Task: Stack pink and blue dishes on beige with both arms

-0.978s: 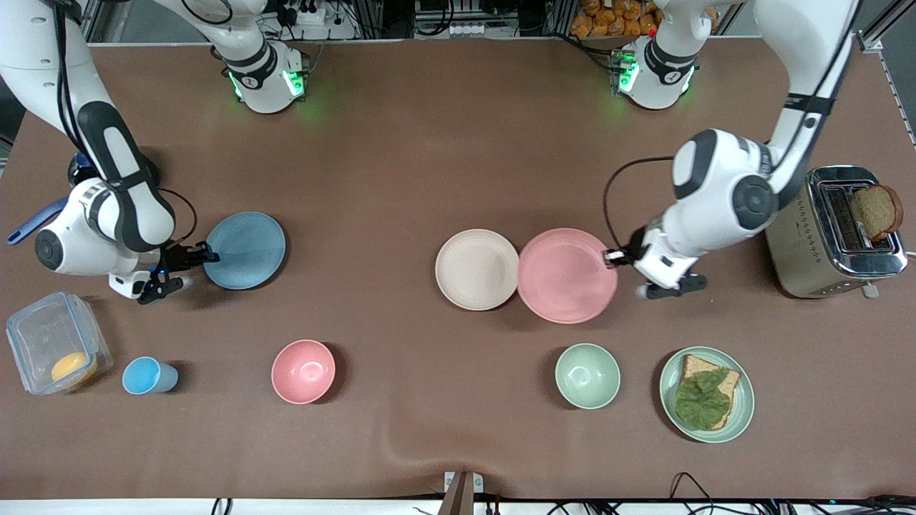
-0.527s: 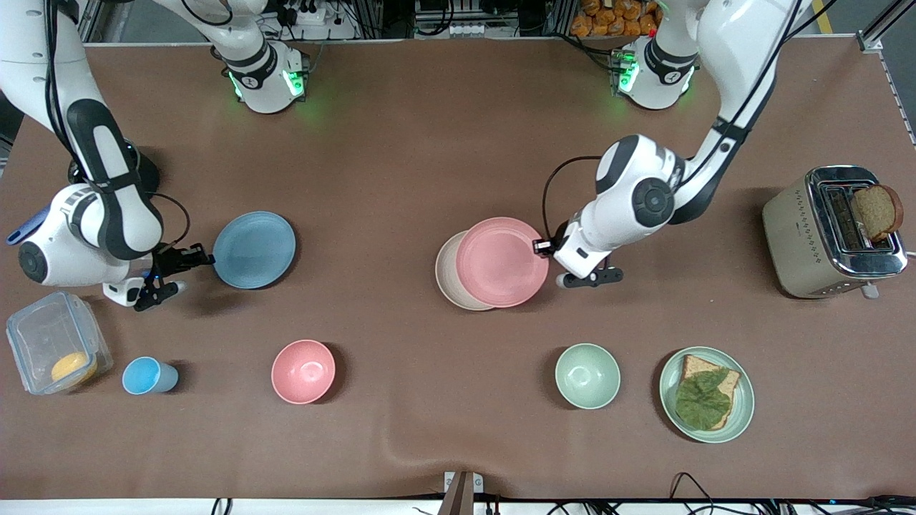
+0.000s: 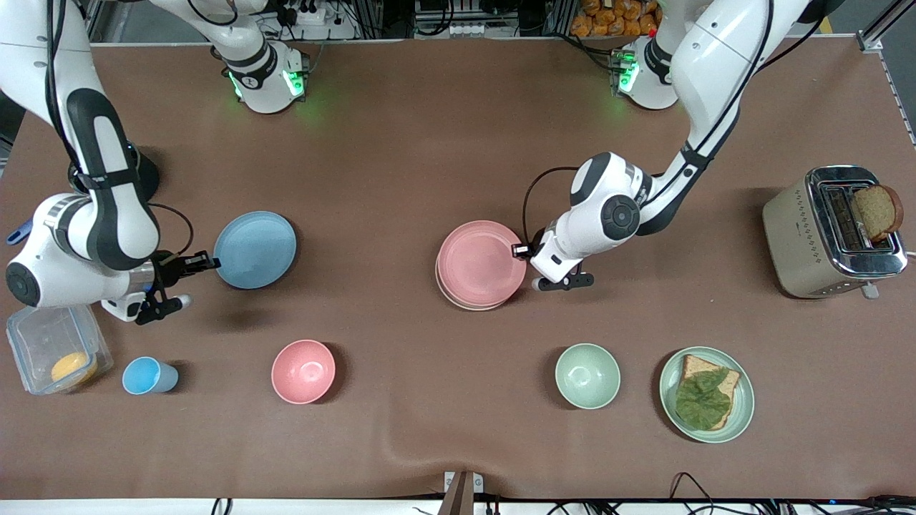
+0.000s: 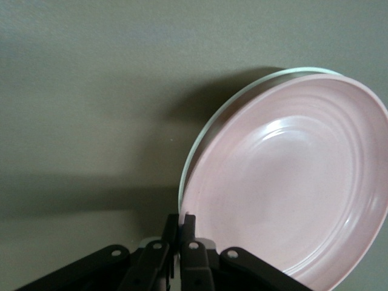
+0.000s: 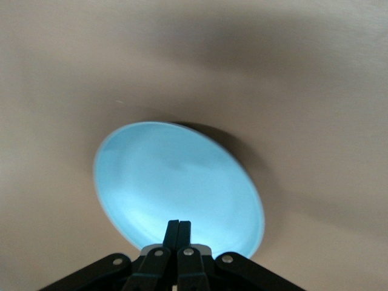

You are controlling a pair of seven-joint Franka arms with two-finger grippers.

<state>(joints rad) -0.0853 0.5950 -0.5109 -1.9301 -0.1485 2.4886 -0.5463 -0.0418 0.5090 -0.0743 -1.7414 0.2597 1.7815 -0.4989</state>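
Pinched in the left gripper (image 3: pixel 520 251) by its rim, pink plate (image 3: pixel 478 262) over the beige plate (image 3: pixel 469 305), nearly covering it; right gripper (image 3: pixel 208 263) shut on nothing, blue plate (image 3: pixel 255 249) on the table (image 3: pixel 401 157).

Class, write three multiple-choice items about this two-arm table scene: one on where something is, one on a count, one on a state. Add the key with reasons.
1. The pink plate is:
A. over the beige plate
B. beside the toaster
C. in the container

2. How many bowls are on the table?
A. one
B. two
C. four

3. The right end effector is:
A. open over the cup
B. shut on nothing
C. holding bread

Key: 1 A, only a beige rim shows beneath it. 2 B, a pink bowl and a green bowl. 3 B, the right wrist view shows its fingers shut with nothing between them. The left end effector grips the pink plate's rim.
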